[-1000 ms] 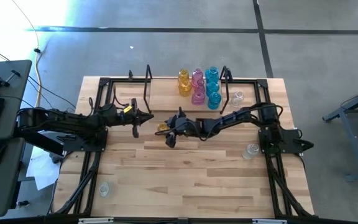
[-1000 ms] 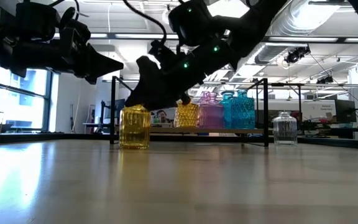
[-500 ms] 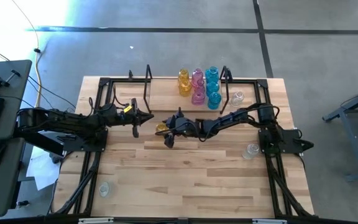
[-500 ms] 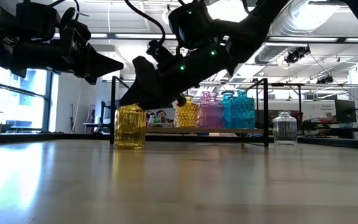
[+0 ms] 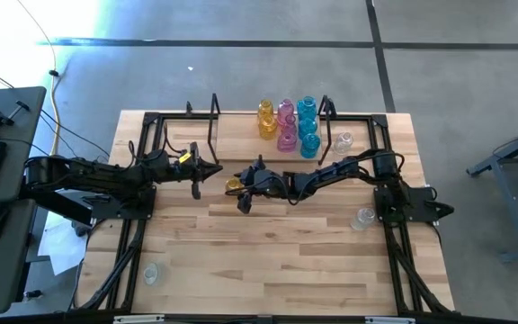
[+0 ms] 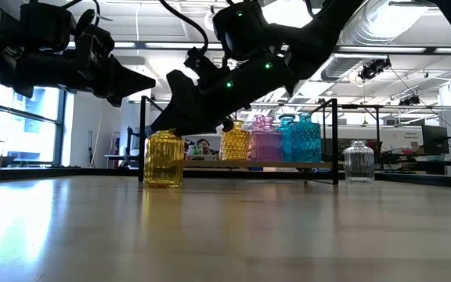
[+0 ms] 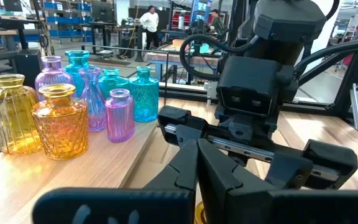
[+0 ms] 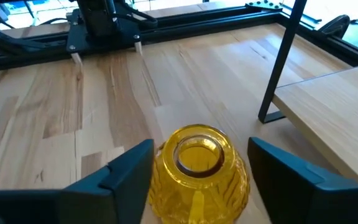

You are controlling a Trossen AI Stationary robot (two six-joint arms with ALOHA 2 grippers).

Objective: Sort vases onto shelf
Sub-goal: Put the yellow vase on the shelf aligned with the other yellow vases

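A yellow vase (image 5: 233,184) stands upright on its base on the table, just in front of the shelf (image 5: 241,135). My right gripper (image 5: 239,186) reaches in from the table's right and is open, one finger on each side of the vase's body (image 8: 197,171). Yellow, pink and blue vases (image 5: 288,123) stand in rows on the shelf's right part. My left gripper (image 5: 212,169) hovers shut and level, left of the yellow vase and above the table. My right gripper has one finger (image 8: 129,171) close against the yellow vase's shoulder (image 8: 160,163); I cannot tell whether it touches. The other finger (image 8: 291,174) stands clear of the vase, with a gap showing. The vase stays upright on the table.
One clear vase (image 5: 344,139) stands beside the shelf's right end. A second (image 5: 363,218) is near the right arm's base and a third (image 5: 150,273) is at the near left. The shelf's black posts (image 8: 281,62) rise close beside the yellow vase. Bare tabletop lies toward the near edge.
The yellow vase has slid a short way toward the table's left edge and is still upright. My right gripper's fingers around it have shifted the same way.
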